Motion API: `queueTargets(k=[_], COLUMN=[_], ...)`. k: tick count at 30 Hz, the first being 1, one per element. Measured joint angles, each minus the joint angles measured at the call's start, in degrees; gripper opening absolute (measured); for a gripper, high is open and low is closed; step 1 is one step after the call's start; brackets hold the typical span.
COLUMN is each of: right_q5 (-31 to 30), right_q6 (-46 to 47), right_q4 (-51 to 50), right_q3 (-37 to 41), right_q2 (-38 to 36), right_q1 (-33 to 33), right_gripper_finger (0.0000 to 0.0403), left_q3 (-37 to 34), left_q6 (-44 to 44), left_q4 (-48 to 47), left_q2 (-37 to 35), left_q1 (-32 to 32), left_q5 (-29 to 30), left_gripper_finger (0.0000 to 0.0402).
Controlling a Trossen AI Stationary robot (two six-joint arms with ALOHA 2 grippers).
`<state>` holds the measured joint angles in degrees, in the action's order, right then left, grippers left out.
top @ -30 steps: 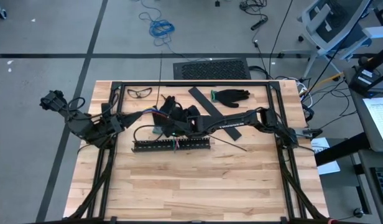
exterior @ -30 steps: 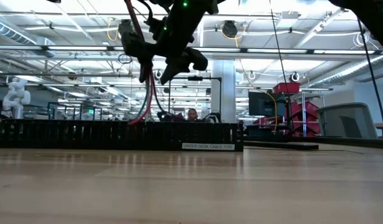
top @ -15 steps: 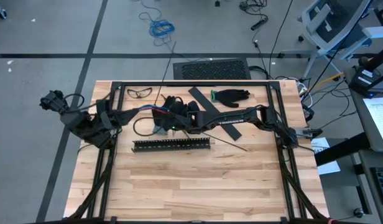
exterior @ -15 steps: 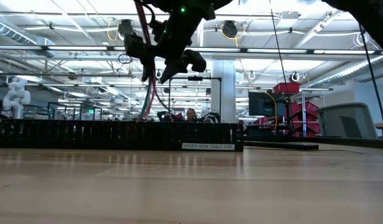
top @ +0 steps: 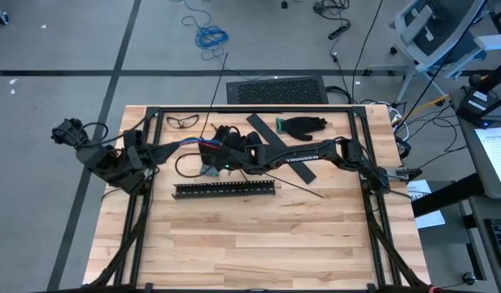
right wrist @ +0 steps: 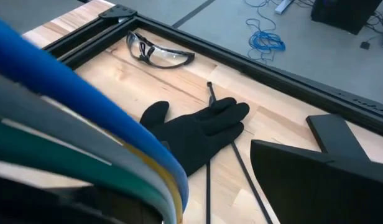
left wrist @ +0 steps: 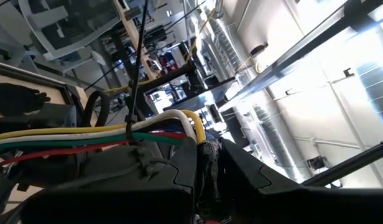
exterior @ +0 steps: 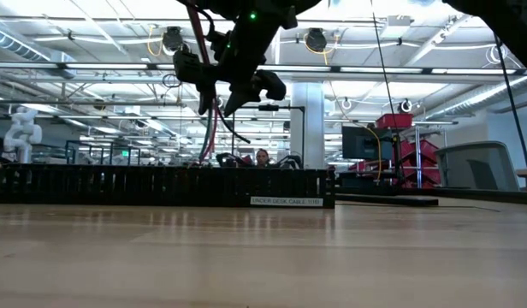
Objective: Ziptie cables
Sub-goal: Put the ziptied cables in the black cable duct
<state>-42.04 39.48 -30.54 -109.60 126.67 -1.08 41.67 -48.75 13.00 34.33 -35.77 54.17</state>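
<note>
- Two arms meet over the back half of the table (top: 259,236) in the high view. The left gripper (top: 145,150) sits at the left end of the cables (top: 185,145), jaws closed on them; the right gripper (top: 222,155) is at their other end, near the table's middle. The cables run raised between the two, behind the black slotted tray (top: 226,189), which lies flat with nothing visibly in it. Glasses (top: 183,121), a glove (top: 302,125) and a flat black strip (top: 281,148) lie at the back.
- Low view: the tray (exterior: 161,186) stands across the table, its inside hidden. The right gripper (exterior: 233,81) hangs above it, and reddish cables (exterior: 204,103) drop from there to behind the tray.
- Left wrist view: the cables (left wrist: 86,137) show as parallel strands, yellow, white, green and red, with a thin black tie (left wrist: 130,112) crossing them; they pass into this arm's closed jaws.
- Right wrist view: blue, grey, green and yellow cables (right wrist: 86,124) fill the near side, up against this gripper; I cannot tell whether its jaws grip them. Beyond lie a glove (right wrist: 198,134), glasses (right wrist: 157,53) and two thin black sticks (right wrist: 210,155).
</note>
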Motion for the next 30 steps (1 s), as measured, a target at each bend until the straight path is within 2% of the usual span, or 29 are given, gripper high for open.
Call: queueTargets(k=[6,16,21,25,30], right_q5=[0.3,0.3,0.1,0.0,0.0], right_q6=[0.1,0.3,0.4,0.4,1.6], right_q4=[-0.5,-2.4,-6.3,-8.3,-10.2], right_q3=[0.0,0.0,0.0,0.0,0.0], right_q2=[0.0,0.0,0.0,-0.8,-1.9], right_q1=[0.0,0.1,0.8,2.3,4.3], right_gripper_finger=[0.0206,0.0163,0.0160,0.0161,0.0161], left_q3=[0.0,0.0,0.0,0.0,0.0], left_q6=[-0.2,-0.3,-0.5,-3.5,-5.0], left_q4=[0.4,1.6,-2.7,-9.1,-12.1], left_q2=[-0.1,-0.1,1.4,1.6,1.6], left_q1=[0.0,0.0,-0.8,-2.9,-4.7], left_q5=[0.2,-0.4,-1.0,4.3,9.0], left_gripper_finger=[0.0050,0.0050,0.0050,0.0050,0.0050])
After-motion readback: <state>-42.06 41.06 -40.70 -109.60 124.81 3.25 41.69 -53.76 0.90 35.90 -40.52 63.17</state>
